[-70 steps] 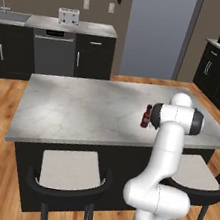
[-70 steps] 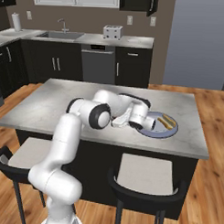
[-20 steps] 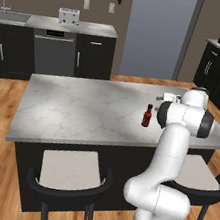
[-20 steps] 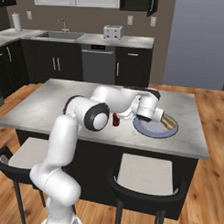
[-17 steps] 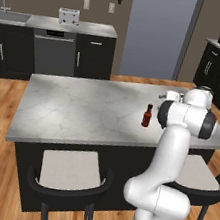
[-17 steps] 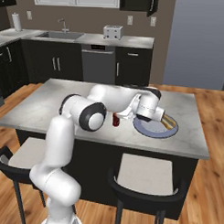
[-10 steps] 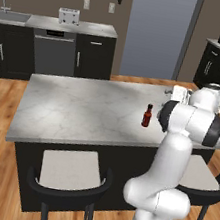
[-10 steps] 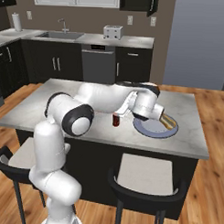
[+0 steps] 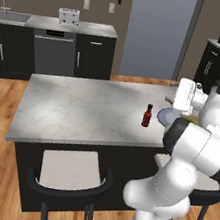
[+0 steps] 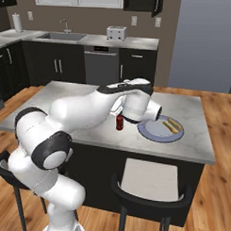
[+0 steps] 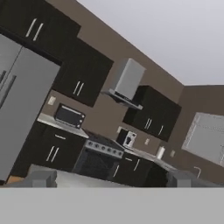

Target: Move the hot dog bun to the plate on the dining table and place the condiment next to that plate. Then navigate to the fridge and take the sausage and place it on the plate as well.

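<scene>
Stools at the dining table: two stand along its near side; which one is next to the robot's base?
In the left base view it is the stool on the right, mostly hidden behind the white arm. The other stool stands apart to the left, fully visible with its pale seat.

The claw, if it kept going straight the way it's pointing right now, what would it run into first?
Nothing nearby, as far as the hand view shows. The open claw points across the room at the far wall, toward the stove and range hood. Depth is unclear.
</scene>
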